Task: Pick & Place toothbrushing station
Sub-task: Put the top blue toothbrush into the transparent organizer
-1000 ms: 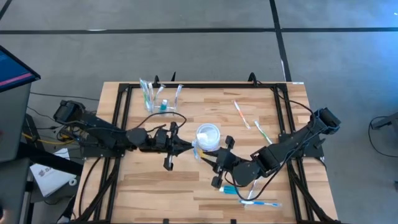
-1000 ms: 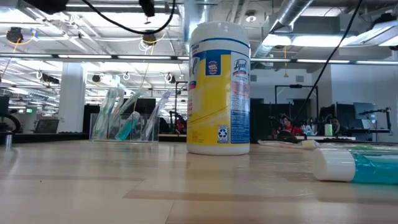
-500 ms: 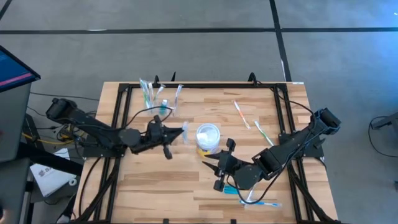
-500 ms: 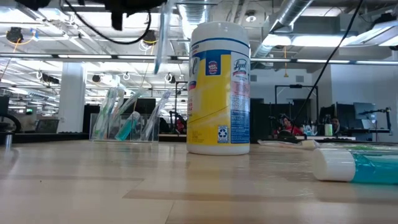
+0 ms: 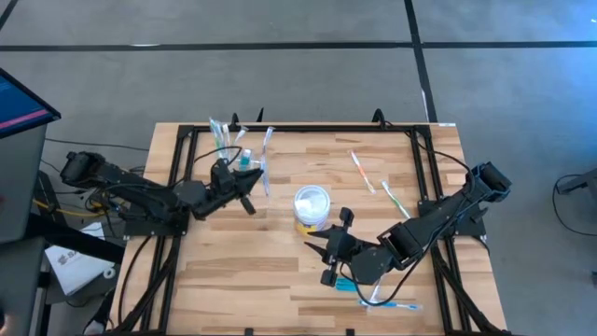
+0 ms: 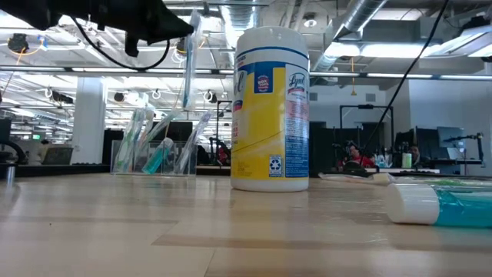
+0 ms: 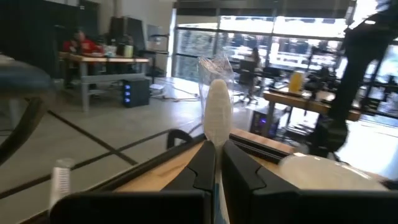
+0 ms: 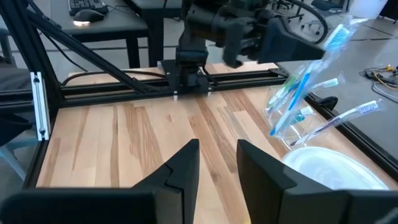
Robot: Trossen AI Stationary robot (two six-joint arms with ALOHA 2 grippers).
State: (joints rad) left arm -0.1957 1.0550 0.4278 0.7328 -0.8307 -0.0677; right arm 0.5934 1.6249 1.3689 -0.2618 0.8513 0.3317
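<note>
Wood table; left pincer clamps wrapped toothbrush, right pincer open, empty

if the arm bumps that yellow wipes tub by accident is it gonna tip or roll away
Probably hard to tip: the wipes tub stands upright on a broad flat base on the table. It is tall, so a knock near the white lid could topple it. Once on its side, the round body would likely roll.

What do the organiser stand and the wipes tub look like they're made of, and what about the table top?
Organiser stand: clear glossy plastic, it seems; the room shows through its walls. Wipes tub: apparently rigid plastic, with a white lid and a shiny printed yellow label. Table top: pale wood planks with visible grain and seams, smooth and likely sealed, framed by black metal rails.
</note>
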